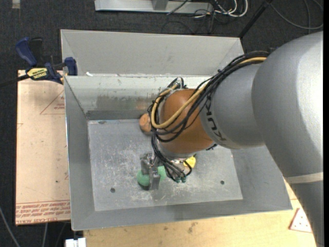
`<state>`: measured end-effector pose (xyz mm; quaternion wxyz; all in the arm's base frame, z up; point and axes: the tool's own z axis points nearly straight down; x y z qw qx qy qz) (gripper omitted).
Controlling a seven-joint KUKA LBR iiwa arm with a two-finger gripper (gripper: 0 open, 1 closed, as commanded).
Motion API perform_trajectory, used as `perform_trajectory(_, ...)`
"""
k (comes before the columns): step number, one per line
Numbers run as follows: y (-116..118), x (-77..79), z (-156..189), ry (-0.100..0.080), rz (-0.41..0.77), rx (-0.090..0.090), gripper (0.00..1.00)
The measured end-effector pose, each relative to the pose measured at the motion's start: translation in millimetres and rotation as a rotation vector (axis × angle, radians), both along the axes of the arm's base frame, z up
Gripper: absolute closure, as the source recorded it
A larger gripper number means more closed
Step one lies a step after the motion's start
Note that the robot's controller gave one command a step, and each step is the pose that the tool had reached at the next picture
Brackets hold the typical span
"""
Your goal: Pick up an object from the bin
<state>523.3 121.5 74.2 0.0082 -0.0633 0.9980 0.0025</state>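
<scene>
My gripper (151,170) is low over the bin floor, near the front middle, under the arm's orange cover. A small green thing (143,179) lies right at its tip, with more green showing on the gripper's right side (162,173). The gripper touches or nearly touches it; I cannot make out a grasp. A small yellow thing (190,162) lies just to the right, partly hidden by the cables. A tan rounded thing (145,122) peeks out at the left edge of the orange cover, near the bin's back wall.
The big arm and its cover hide the bin's middle and right side. Bare scuffed floor stretches to the left and front of the gripper. The bin's sloping walls rise on all sides.
</scene>
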Motion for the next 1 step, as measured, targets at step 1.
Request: perform_trajectory(1,17.0,41.6,184.7,0.003,0.066,-0.003,1.00)
